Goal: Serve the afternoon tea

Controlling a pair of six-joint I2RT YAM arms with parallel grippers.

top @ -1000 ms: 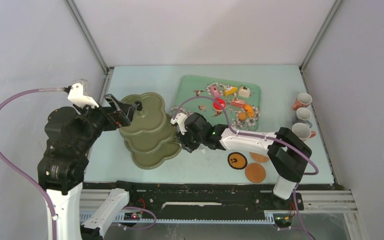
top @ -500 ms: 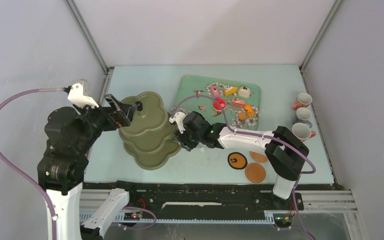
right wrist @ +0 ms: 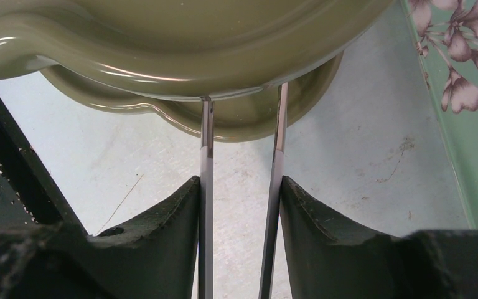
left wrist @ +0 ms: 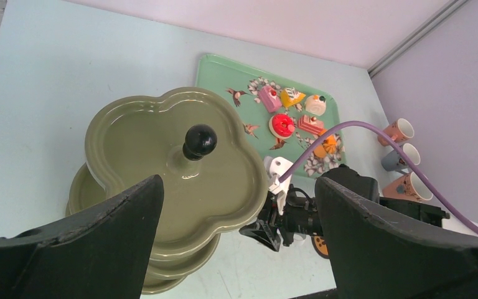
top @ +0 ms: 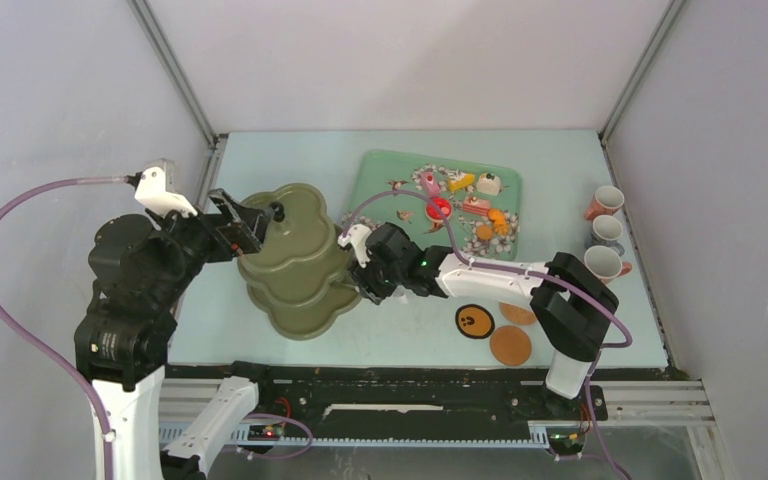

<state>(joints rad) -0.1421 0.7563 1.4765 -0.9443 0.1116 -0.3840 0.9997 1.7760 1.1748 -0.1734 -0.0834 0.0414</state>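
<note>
The right gripper (right wrist: 239, 187) is pinched on a pair of tongs (right wrist: 206, 156), whose two thin metal blades lie against the inner faces of its fingers with a gap between them and nothing caught in it. Over the last second this arm has edged a little leftward toward the stand (top: 290, 255); in the last half of that second it barely moves. The blade tips now reach the underside of a tier's rim, touching or just short, I cannot tell which; the stand itself seems to have shifted only a trifle.

The left gripper (left wrist: 238, 184) is spread wide at the stand's left side, well above the top tier, its fingers not pressed on anything. The parts of the tiers that show are bare; the pastries (top: 465, 205) all lie on the flowered tray (top: 372, 165), just behind and to the right of the stand. So I judge that serving has not begun, and that only the right arm is busy at the stand before the tongs go for a first pastry.

Three cups (top: 607, 232) sit in a row at the desk's right edge, well apart from the stand; the coasters (top: 510, 345) lie near the front, just beside the right arm's base, one dark with a pattern and the others brown.

The desk (top: 280, 160) is pale mint and matt, with faint scuffs and a fine scratch in the right wrist view; plain pale walls (top: 400, 60) close it on three sides, with metal posts (top: 175, 70) running up from the back corners; a black rail (top: 410, 385) runs along the near edge.
</note>
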